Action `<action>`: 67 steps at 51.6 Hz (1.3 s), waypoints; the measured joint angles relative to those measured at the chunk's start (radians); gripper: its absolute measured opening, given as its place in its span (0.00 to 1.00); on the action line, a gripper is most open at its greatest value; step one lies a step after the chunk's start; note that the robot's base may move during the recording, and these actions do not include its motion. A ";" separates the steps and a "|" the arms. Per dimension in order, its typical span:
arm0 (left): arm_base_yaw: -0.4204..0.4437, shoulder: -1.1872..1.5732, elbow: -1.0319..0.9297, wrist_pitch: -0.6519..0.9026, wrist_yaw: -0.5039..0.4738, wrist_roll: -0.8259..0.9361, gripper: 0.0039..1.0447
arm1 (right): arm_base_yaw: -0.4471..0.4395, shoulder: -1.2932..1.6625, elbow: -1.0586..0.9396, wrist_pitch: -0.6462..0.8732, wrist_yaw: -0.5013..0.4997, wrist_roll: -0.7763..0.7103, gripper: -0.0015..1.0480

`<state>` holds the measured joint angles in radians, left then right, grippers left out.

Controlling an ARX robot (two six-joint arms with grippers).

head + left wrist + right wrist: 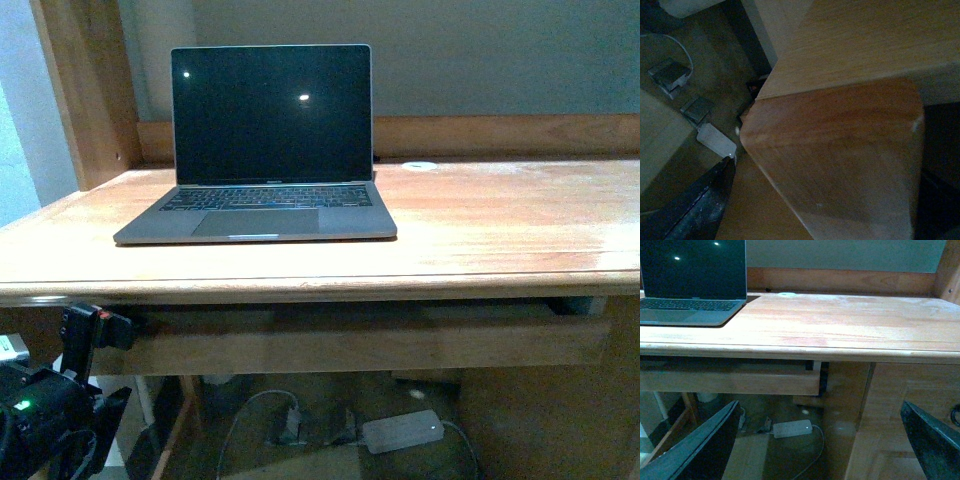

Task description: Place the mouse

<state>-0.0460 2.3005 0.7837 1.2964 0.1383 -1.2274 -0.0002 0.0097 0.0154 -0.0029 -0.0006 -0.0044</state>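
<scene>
Two sets of fingers, both lower than the laptop point(262, 150) on the counter point(480, 230): my left fingers point(697, 205) under its left corner (spread or pressed together, I cannot tell), my right fingers point(702, 450) spread wide and empty, off to its right. Where the mouse lies I cannot tell.

Wooden desk panels point(840, 150) fill most of the view. A white power adapter point(716, 140) lies on the dim floor. Two dark gripper fingers are visible.
</scene>
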 joint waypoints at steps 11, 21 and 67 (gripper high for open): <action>0.000 0.001 0.005 -0.003 0.000 0.002 0.94 | 0.000 0.000 0.000 0.000 0.000 0.000 0.94; -0.008 0.005 0.009 -0.002 -0.005 0.002 0.94 | 0.000 0.000 0.000 0.000 0.000 0.000 0.94; -0.076 -0.066 -0.061 -0.025 -0.010 -0.138 0.54 | 0.000 0.000 0.000 0.000 0.000 0.000 0.94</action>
<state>-0.1219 2.2341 0.7223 1.2716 0.1280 -1.3655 -0.0002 0.0097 0.0154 -0.0029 -0.0010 -0.0044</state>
